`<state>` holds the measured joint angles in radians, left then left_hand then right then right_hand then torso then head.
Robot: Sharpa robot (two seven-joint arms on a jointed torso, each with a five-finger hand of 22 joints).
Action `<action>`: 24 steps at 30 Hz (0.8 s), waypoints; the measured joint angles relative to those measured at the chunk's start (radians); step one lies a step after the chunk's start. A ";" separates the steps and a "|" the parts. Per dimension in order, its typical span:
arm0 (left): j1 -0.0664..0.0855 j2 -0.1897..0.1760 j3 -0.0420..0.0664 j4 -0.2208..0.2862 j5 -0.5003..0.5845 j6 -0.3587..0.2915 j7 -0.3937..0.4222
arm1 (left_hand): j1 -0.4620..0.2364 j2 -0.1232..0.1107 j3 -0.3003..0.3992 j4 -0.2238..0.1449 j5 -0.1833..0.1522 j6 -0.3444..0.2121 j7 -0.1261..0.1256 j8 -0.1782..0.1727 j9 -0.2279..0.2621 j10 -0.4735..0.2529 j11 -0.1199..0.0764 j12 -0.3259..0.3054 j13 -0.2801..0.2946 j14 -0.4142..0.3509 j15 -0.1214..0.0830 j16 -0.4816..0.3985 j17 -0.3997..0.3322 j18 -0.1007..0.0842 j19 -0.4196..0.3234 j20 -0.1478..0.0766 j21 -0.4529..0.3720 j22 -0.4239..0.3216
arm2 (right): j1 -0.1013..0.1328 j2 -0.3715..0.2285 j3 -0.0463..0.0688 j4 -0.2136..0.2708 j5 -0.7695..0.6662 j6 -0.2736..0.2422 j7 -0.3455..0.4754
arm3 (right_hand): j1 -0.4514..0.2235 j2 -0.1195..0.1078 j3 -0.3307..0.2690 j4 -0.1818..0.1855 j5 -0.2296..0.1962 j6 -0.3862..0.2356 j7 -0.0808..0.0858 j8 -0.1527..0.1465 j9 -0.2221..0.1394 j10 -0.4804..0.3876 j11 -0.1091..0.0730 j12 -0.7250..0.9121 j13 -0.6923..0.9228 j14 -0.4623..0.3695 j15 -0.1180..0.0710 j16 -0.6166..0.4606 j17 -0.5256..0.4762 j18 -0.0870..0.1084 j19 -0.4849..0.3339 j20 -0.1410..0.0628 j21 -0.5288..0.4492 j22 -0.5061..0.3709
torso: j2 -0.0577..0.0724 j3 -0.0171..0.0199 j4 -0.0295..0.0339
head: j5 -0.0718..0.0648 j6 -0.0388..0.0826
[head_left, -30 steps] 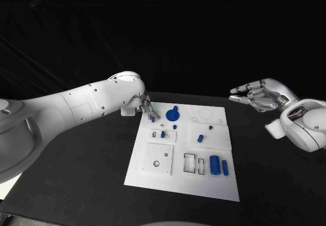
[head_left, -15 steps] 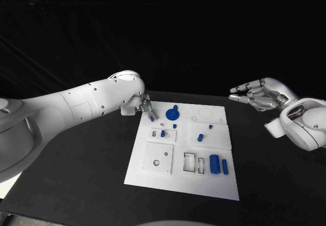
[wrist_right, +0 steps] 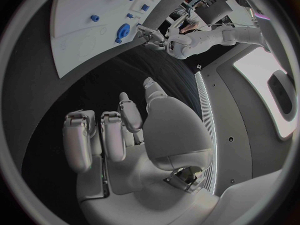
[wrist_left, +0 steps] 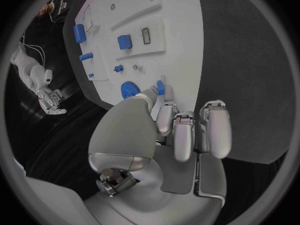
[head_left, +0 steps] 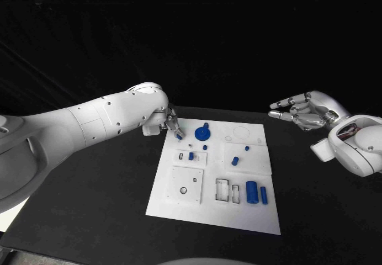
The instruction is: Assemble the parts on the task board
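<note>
Since a second ago the left hand (head_left: pixel 169 125) has barely shifted, fingers (wrist_left: pixel 164 116) pinching one small blue part (wrist_left: pixel 160 87) above the task board's (head_left: pixel 209 218) far-left corner. Right hand (head_left: pixel 306 110) stays curled, empty, off the desk (head_left: pixel 88 210).

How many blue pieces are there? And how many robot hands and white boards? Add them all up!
Blue pieces: 9 (one of them pinched by the left robot hand)
Robot hands: 2 (the left one and the right robot hand)
White task board: 1
Total: 12
</note>
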<state>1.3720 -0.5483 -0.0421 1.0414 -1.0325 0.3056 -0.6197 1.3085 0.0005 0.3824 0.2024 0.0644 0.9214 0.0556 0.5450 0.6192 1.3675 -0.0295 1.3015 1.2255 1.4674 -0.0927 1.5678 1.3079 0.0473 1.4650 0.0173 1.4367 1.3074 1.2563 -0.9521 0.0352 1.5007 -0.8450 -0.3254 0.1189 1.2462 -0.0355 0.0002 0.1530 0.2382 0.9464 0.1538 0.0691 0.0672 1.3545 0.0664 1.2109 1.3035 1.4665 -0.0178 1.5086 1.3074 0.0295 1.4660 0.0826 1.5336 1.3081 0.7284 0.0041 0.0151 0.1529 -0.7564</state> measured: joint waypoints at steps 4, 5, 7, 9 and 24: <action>-0.002 -0.023 0.001 0.035 0.010 -0.020 0.001 | -0.044 -0.030 0.069 -0.017 -0.005 0.000 0.000 0.016 0.008 0.005 -0.001 0.004 0.009 -0.002 0.002 0.000 0.000 0.000 0.000 0.000 0.000 0.000 | -0.001 0.001 0.000 -0.002 0.000 0.002 0.000 | 0.000 0.000 0.000 0.000 0.000 0.000 0.000 0.000 0.000 0.000 0.000 0.000 0.000 0.000 0.000 0.000 0.000 0.000 0.000 0.000 0.000 0.000 | 0.000 0.0002 0.0006 | 0.002 0.000; -0.002 -0.031 0.001 0.047 0.012 -0.025 0.001 | -0.052 -0.035 0.086 -0.027 -0.005 0.000 0.000 0.017 0.012 0.007 0.001 0.004 0.009 -0.002 0.002 0.000 0.000 0.000 0.000 0.000 0.000 0.000 | -0.001 0.001 0.000 -0.002 0.000 0.002 0.000 | 0.000 0.000 0.000 0.000 0.000 0.000 0.000 0.000 0.000 0.000 0.000 0.000 0.000 0.000 0.000 0.000 0.000 0.000 0.000 0.000 0.000 0.000 | 0.000 0.0003 0.0007 | 0.002 0.000; -0.003 -0.052 0.002 0.080 0.016 -0.038 0.001 | -0.060 -0.039 0.097 -0.030 -0.005 -0.002 0.001 0.024 0.014 0.007 0.000 0.004 0.011 -0.002 0.002 0.000 0.000 0.000 0.000 0.000 0.000 0.000 | -0.002 0.001 0.000 -0.002 0.000 0.003 0.000 | 0.000 0.000 0.000 0.000 0.000 0.000 0.000 0.000 0.000 0.000 0.000 0.000 0.000 0.000 0.000 0.000 0.000 0.000 0.000 0.000 0.000 0.000 | 0.000 0.0004 0.0011 | 0.003 0.001; -0.003 -0.071 0.002 0.112 0.020 -0.051 0.000 | -0.065 -0.043 0.105 -0.030 -0.005 -0.005 -0.002 0.026 0.016 0.007 0.000 0.007 0.013 -0.002 0.002 0.000 0.000 0.000 0.000 0.000 0.000 0.000 | -0.002 0.001 0.000 -0.002 0.000 0.004 -0.001 | 0.000 0.000 0.000 0.000 0.000 0.000 0.000 0.000 0.000 0.000 0.000 0.000 0.000 0.000 0.000 0.000 0.000 0.000 0.000 0.000 0.000 0.000 | 0.000 0.0006 0.0012 | 0.004 0.001; -0.032 -0.233 0.002 0.401 -0.017 -0.218 -0.001 | -0.089 -0.068 0.159 -0.062 -0.009 -0.005 -0.002 0.050 0.028 0.014 0.000 0.015 0.019 -0.002 0.002 0.000 0.000 0.000 0.000 0.000 0.014 0.000 | -0.003 -0.002 0.000 -0.003 0.000 0.008 -0.002 | 0.005 0.005 0.000 0.000 0.004 0.000 0.000 0.000 0.000 0.000 0.000 0.000 -0.001 0.000 0.000 0.000 0.000 0.000 0.000 0.000 0.000 0.000 | 0.000 0.0006 0.0033 | 0.010 0.000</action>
<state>1.3400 -0.7816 -0.0396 1.4421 -1.0498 0.0879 -0.6206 1.2190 -0.0677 0.5413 0.1404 0.0556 0.9167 0.0534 0.5951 0.6472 1.3820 -0.0295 1.3162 1.2446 1.4654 -0.0910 1.5678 1.3077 0.0473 1.4649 0.0174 1.4504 1.3074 1.2531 -0.9542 0.0348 1.4976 -0.8447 -0.3170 0.1172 1.2515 -0.0301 0.0002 0.1530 0.2421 0.9464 0.1538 0.0691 0.0672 1.3545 0.0664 1.2110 1.3024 1.4665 -0.0178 1.5086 1.3073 0.0296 1.4660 0.0826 1.5336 1.3078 0.7280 0.0047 0.0183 0.1627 -0.7569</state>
